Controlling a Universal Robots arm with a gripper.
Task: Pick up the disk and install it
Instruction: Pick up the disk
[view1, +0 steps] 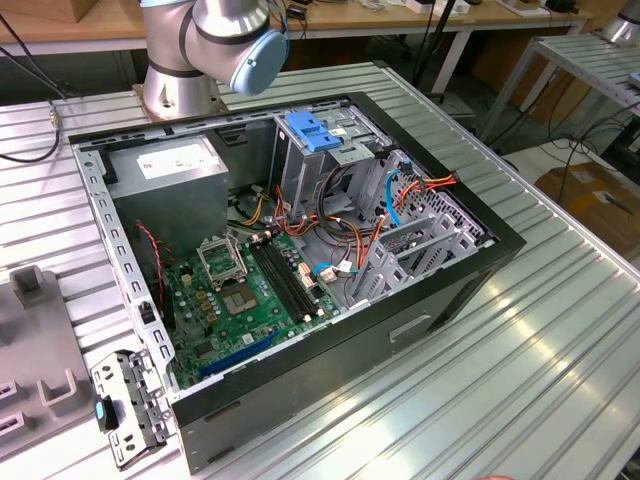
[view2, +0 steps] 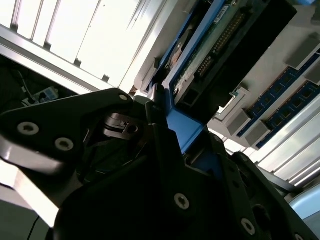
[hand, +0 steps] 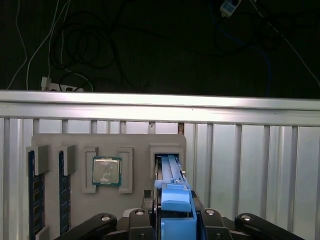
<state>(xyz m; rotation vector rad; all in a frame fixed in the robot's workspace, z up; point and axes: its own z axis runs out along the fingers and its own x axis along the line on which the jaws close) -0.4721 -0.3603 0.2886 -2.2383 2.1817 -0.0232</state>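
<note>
One tool (hand: 175, 222) pinches the disk (hand: 170, 172) edge-on; a skewed lift could jam it in the tray (hand: 135, 145) slot.

A robotics lab: robot arm (view1: 230, 30), slatted aluminium bench (view1: 520, 380), trailing cables (hand: 87, 47).

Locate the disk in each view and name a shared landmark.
First wrist view: disk on edge in a slot of the grey tray, beside the CPU, in the gripper.
Second wrist view: disk edge-on, blue rail against a finger.
Shared landmark: the tray's blue memory sticks.
</note>
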